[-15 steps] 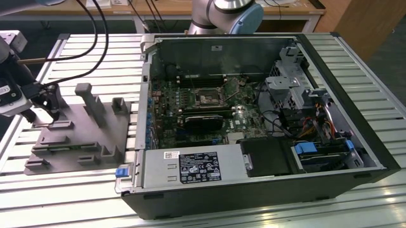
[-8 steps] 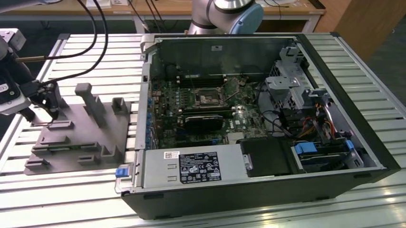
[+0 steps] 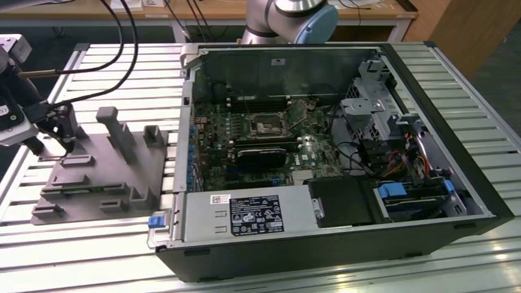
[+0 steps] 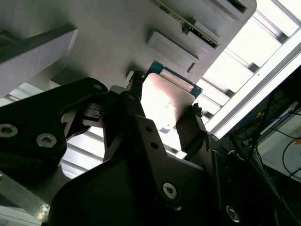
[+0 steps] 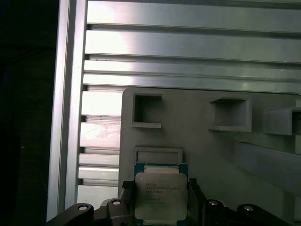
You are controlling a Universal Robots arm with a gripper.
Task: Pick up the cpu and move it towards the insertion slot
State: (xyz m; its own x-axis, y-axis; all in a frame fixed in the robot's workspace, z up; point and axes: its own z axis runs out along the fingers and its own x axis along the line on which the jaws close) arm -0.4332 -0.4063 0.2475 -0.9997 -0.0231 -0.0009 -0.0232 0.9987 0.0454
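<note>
Clasping the cpu, tool hangs over fixture plate.

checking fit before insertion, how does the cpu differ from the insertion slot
The cpu shows a silvery top; the insertion slot has a dark centre inside a metal frame. The cpu is gripped by the gripper at the grey fixture plate; the insertion slot sits on the green board in the open case. Both are small and square.
</note>
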